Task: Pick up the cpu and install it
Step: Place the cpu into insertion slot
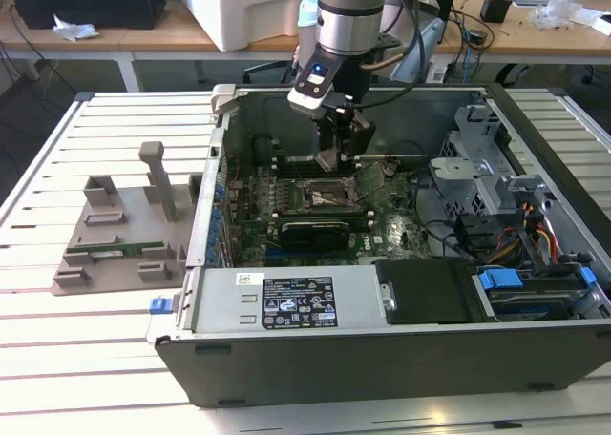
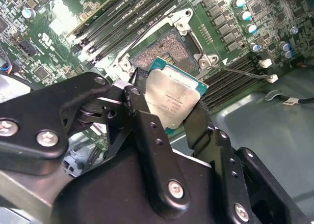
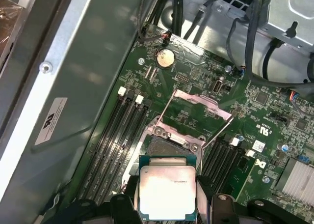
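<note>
My gripper [image 1: 339, 160] hangs inside the open computer case, just above the motherboard. It is shut on the cpu [image 2: 172, 97], a small square chip with a pale silvery top and a green rim, held by its edges between the black fingers [image 2: 142, 113]. The cpu [image 3: 168, 193] hovers close over the open socket [image 3: 169, 146], whose metal retention frame [image 3: 201, 106] is flipped up. In the exterior view the socket [image 1: 318, 197] lies right under the gripper, and the chip itself is hidden by the fingers.
Memory slots [image 3: 115, 135] flank the socket. A black card [image 1: 315, 233] lies in front of it and a drive cage [image 1: 482, 158] with cables stands on the exterior view's right. A grey holder block [image 1: 124, 225] with a green memory stick [image 1: 124, 251] sits left of the case.
</note>
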Action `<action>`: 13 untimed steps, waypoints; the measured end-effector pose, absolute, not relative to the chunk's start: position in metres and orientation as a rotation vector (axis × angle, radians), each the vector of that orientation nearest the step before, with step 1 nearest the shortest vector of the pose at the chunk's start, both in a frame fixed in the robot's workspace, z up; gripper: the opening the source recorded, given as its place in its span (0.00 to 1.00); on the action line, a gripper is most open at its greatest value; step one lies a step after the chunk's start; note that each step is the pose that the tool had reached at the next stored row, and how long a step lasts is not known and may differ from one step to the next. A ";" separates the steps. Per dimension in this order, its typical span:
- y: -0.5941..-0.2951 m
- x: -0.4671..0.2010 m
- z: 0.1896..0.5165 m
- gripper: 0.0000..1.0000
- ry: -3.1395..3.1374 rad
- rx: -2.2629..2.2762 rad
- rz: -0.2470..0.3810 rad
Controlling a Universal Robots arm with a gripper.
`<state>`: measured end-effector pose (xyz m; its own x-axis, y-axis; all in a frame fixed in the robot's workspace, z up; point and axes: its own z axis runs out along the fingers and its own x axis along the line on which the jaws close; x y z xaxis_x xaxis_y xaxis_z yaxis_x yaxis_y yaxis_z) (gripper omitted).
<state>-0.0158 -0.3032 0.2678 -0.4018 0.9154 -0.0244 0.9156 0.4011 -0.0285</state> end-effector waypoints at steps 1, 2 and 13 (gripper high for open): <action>-0.303 -0.016 0.268 0.55 2.620 1.724 -0.059; -0.303 -0.016 0.268 0.55 2.616 1.730 -0.059; -0.303 -0.016 0.268 0.55 2.529 1.856 -0.061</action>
<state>-0.0158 -0.3032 0.2677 -0.3001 0.9536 -0.0261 0.9537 0.2993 -0.0292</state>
